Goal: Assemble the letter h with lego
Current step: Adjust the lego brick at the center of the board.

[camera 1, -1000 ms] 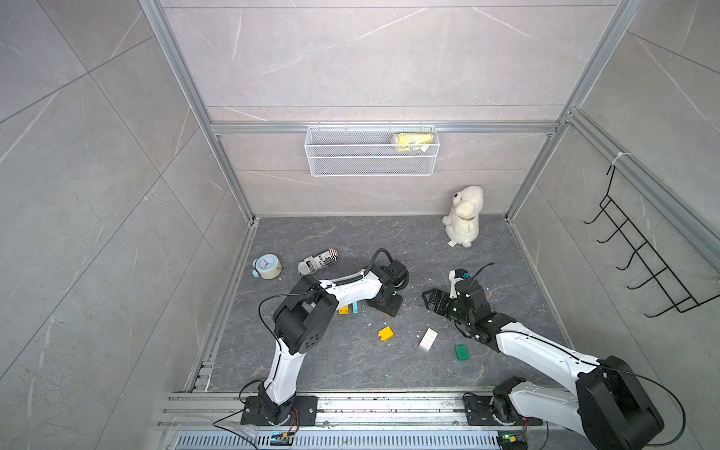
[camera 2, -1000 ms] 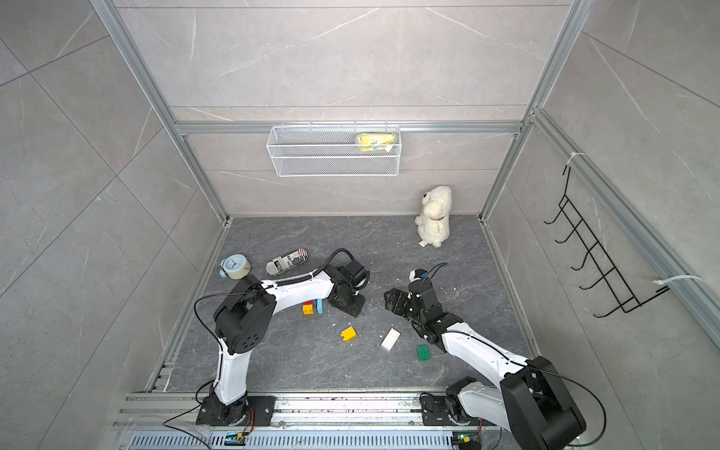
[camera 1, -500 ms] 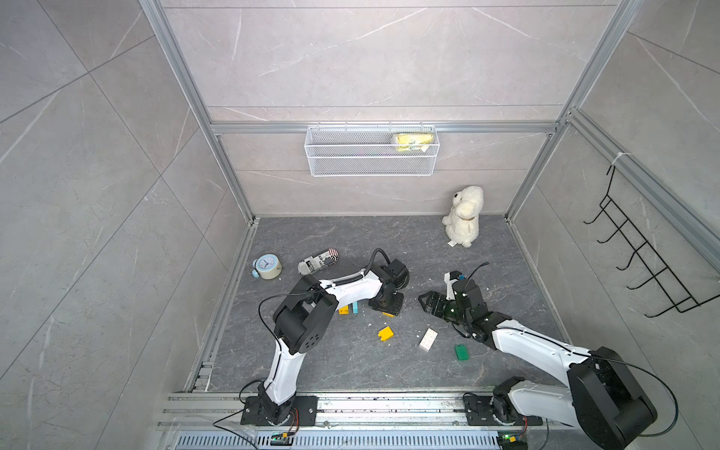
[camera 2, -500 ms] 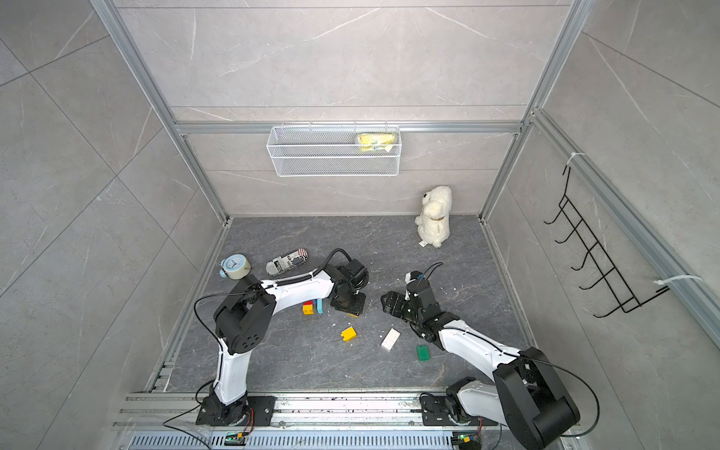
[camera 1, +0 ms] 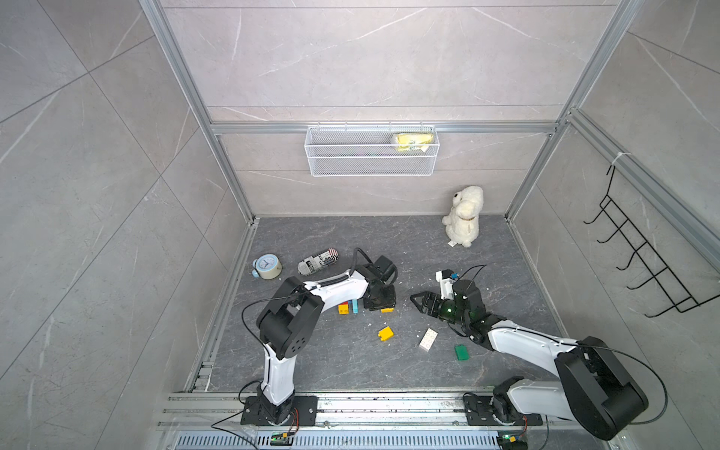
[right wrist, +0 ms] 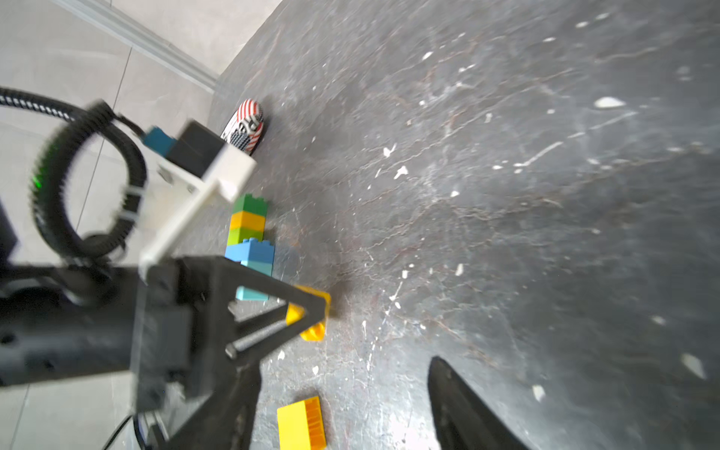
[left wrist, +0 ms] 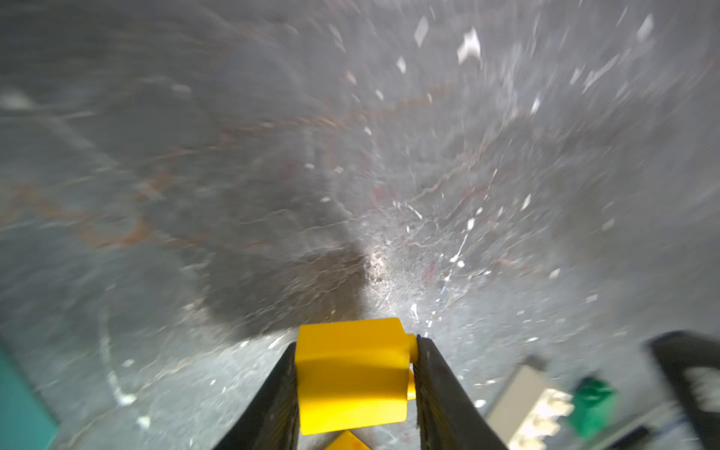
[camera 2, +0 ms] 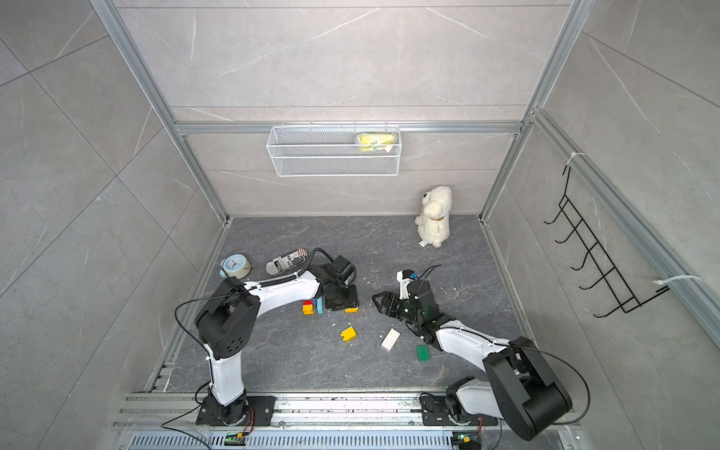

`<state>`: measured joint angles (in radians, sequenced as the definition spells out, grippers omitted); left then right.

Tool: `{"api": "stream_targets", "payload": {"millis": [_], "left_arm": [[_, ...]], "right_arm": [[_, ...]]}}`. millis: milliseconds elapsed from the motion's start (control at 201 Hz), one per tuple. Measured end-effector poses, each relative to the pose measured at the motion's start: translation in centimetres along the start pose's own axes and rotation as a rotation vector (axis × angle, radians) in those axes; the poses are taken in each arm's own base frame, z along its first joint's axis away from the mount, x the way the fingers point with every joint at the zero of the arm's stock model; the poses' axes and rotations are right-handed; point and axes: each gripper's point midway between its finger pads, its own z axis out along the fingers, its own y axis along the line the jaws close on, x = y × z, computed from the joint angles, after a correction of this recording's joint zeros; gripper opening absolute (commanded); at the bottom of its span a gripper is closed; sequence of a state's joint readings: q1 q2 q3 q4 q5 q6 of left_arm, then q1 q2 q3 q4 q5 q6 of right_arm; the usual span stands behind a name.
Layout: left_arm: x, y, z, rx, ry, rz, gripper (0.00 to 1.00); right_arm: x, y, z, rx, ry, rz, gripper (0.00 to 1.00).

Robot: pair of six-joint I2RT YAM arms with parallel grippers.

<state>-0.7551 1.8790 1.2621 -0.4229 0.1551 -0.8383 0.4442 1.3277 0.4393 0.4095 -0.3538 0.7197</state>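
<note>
The dark floor [camera 1: 350, 241] is walled on three sides, with a metal rail [camera 1: 350, 405] along the near edge; the back half is mostly bare, with one plush toy [camera 1: 463, 218] in the far right corner and one clock [camera 1: 267, 266] and one can [camera 1: 318, 262] near the left wall; on the back wall hangs one wire basket [camera 1: 372, 156], on the right wall one hook rack [camera 1: 643, 265]. The two arms meet mid-floor with a bare strip between their tips. The left gripper [left wrist: 355, 341] points down, low over the floor, its jaws clamped on one yellow brick [left wrist: 350, 374]; whether the brick touches the floor cannot be told. Just beside it lies a joined brick stack [right wrist: 249, 241], showing green, yellow, lime, blue and light blue bands in the right wrist view. The right gripper [camera 1: 419, 302] hangs well apart from it, jaws spread with only floor between them. Three lego pieces lie loose nearer the rail: one loose yellow brick [camera 1: 385, 334], one white brick [camera 1: 428, 339], one green brick [camera 1: 461, 352], all apart from each other.
</note>
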Motion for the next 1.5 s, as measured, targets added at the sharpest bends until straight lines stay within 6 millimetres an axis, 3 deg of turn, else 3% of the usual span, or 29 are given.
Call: {"api": "stream_targets", "payload": {"millis": [184,358,538,856,1010,1234,1364,1498], "left_arm": [[-2.2,-2.4,-2.4,0.188,-0.083,-0.188,0.37],[-2.5,-4.2,-2.4,0.317,-0.084,-0.308,0.36],[-2.0,-4.1,-2.0,0.360,-0.075,-0.399,0.36],[-1.7,-7.4,-3.1,0.477,-0.067,-0.411,0.36],[-0.6,-8.6,-3.1,0.495,-0.049,-0.389,0.36],[0.1,-9.6,-3.2,0.513,-0.043,-0.375,0.36],[0.2,-9.6,-3.1,0.514,-0.049,-0.375,0.50],[0.5,-9.2,-2.9,0.504,-0.043,-0.370,0.76]], "right_arm": [[0.0,1.7,0.8,-0.118,0.008,-0.016,0.53],[-0.2,3.2,1.5,-0.225,0.006,-0.026,0.51],[-0.3,3.3,1.6,-0.232,0.003,-0.029,0.53],[-0.2,2.6,1.8,-0.197,0.002,-0.036,0.51],[-0.4,2.2,1.7,-0.172,-0.013,-0.047,0.45],[-0.7,2.3,1.5,-0.163,-0.028,-0.064,0.27],[-0.7,2.1,1.5,-0.153,-0.033,-0.075,0.15],[-0.8,1.3,1.5,-0.104,-0.042,-0.078,0.09]]}}
